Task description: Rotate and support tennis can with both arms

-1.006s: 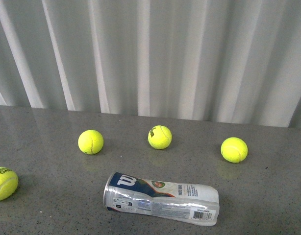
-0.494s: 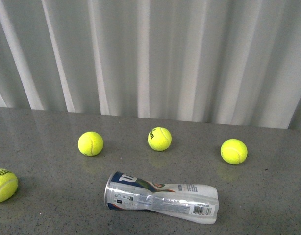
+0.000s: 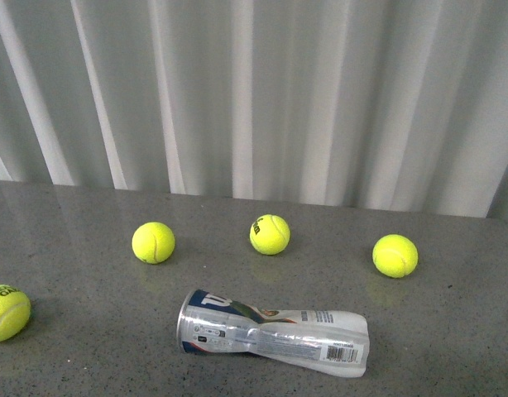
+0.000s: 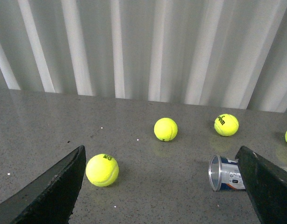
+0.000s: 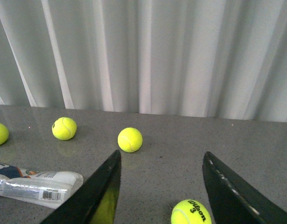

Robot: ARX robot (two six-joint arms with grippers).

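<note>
The tennis can [image 3: 273,333] lies on its side on the grey table near the front, metal-rimmed open mouth to the left, barcode end to the right. Neither arm shows in the front view. In the left wrist view my left gripper [image 4: 164,186] is open and empty; the can's mouth [image 4: 222,173] shows just beside one finger [image 4: 265,184]. In the right wrist view my right gripper [image 5: 160,189] is open and empty; the can's closed end [image 5: 38,186] lies off to one side, beyond one finger [image 5: 94,198].
Yellow-green tennis balls lie on the grey table [image 3: 452,331]: one at the left edge [image 3: 6,312] and three in a row behind the can [image 3: 153,241], [image 3: 270,233], [image 3: 395,255]. Another ball [image 5: 191,212] lies between the right fingers. A white pleated curtain [image 3: 254,91] closes the back.
The can has rolled a little about its long axis: the Wilson logo has turned upward and away, and the barcode side shows more. The balls stay put.
</note>
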